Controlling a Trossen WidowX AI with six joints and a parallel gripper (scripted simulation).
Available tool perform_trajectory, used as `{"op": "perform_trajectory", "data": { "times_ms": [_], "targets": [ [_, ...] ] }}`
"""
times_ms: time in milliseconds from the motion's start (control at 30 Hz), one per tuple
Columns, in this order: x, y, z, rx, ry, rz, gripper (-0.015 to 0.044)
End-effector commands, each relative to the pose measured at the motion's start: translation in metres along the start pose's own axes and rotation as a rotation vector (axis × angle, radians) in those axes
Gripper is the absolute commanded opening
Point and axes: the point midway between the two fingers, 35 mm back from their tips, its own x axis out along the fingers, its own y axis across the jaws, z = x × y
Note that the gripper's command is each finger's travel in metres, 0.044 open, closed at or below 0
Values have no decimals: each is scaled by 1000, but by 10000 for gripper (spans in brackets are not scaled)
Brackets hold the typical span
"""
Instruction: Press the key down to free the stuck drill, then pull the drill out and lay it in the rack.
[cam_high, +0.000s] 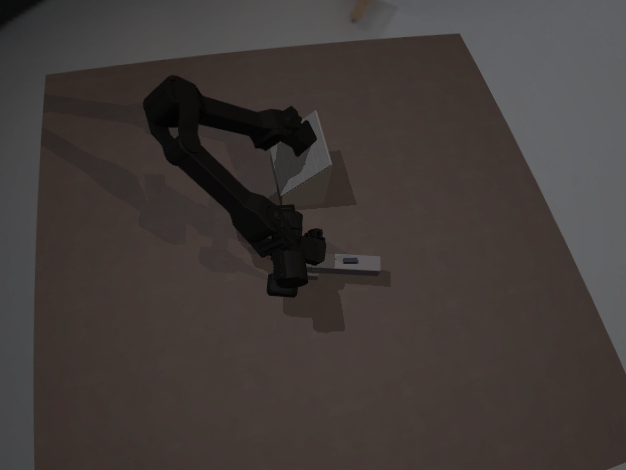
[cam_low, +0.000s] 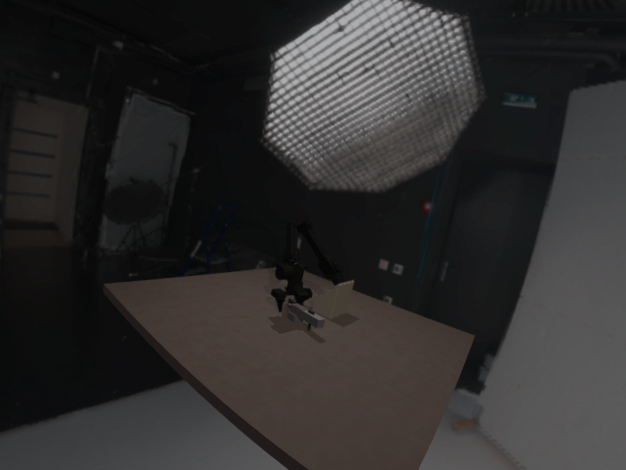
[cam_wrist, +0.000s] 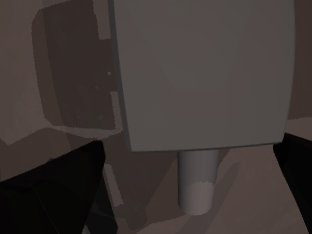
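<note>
A long pale grey block (cam_high: 373, 264) (cam_low: 316, 321) (cam_wrist: 205, 75) holds the drill. Its dark blue key (cam_high: 350, 260) (cam_low: 311, 312) shows on top towards the end away from the arm. The drill (cam_wrist: 195, 185), a grey cylinder, sticks out of the block's near end in the wrist view. My gripper (cam_wrist: 193, 146) (cam_low: 291, 305) is open and empty, with its fingertips either side of that block end. Whether they touch it is unclear. A grey piece, probably the rack (cam_wrist: 114, 186), is mostly hidden behind the left finger. The fingertips are hidden by the arm in the top view.
A pale box with a slanted top (cam_high: 316, 169) (cam_low: 339, 302) stands at the arm's base, behind the grey block. The arm's links fold above the brown table top (cam_high: 429, 354) (cam_low: 364, 384). Shadows darken the area around the grey block.
</note>
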Motion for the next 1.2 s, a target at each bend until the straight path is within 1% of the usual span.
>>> {"op": "perform_trajectory", "data": {
  "times_ms": [0,500,733,1167],
  "targets": [
    [5,2,1,-5,2,3,440],
    [1,0,0,0,0,0,46],
    [1,0,0,0,0,0,0],
    [2,1,-18,-6,3,2,0]
  ]
}}
